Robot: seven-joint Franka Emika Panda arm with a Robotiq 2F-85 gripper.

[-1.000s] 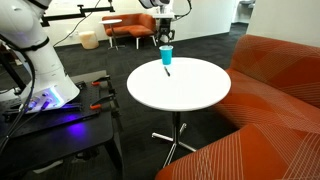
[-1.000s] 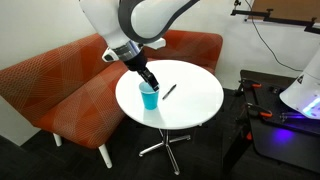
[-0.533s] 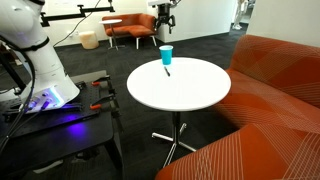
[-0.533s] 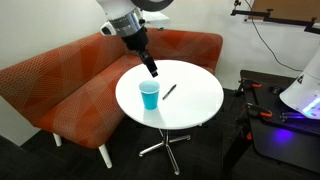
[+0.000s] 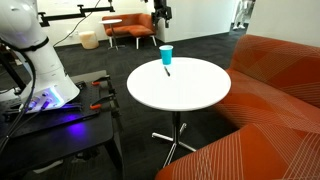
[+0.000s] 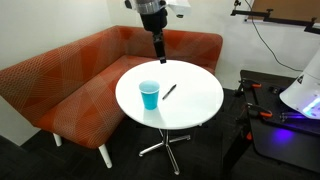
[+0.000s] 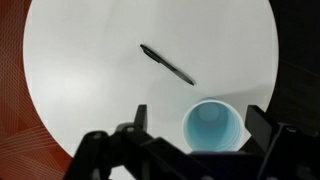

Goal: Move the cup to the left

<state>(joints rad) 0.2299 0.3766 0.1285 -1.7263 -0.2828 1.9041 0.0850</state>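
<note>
A small blue cup (image 7: 211, 125) stands upright near the edge of a round white table (image 7: 80, 70), at about 5 o'clock in the wrist view. The gripper (image 7: 199, 116) hangs well above it, jaws spread wide and empty, with the cup showing between them from above. A black pen (image 7: 167, 65) lies near the table's centre, at 11 o'clock from the cup. An orange sofa (image 6: 60, 85) curves around the table on dark carpet (image 6: 210, 165).
</note>
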